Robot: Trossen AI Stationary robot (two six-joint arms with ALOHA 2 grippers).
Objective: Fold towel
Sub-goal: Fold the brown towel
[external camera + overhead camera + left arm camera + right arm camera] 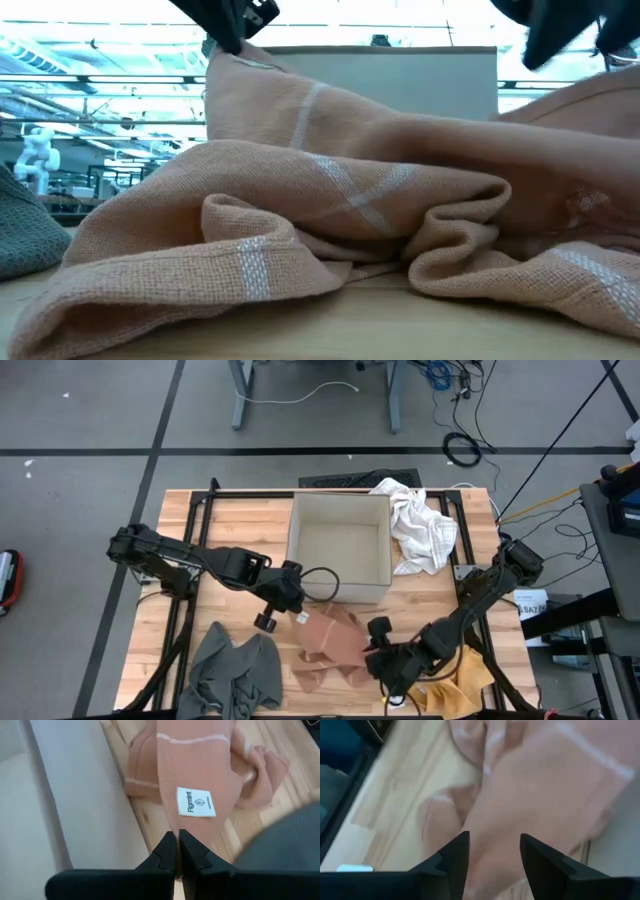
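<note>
A pink towel with pale stripes [330, 645] lies crumpled on the wooden table in front of the cardboard box [340, 545]. One corner is pulled up toward the box [235, 75]. My left gripper [297, 610] is at that raised corner, shut on the towel; the white label [196, 801] sits just past the fingers. My right gripper [383, 655] is open at the towel's right side, its two fingers [452, 857] astride a raised hump of the cloth [530, 795]. My left gripper pinches the pink towel's edge [172, 827] near the labelled corner between its two shut fingers. The corner is lifted off the table [225, 60], and the rest of the towel slopes down from it and lies bunched on the wood. Whether my right gripper touches the towel, I cannot tell.
A grey towel [235, 670] lies at the near left. A white towel [420, 525] lies beside the box's right wall, and a yellow cloth [460, 690] lies at the near right corner. A black cable loop [320, 582] on my left arm is by the box's front.
</note>
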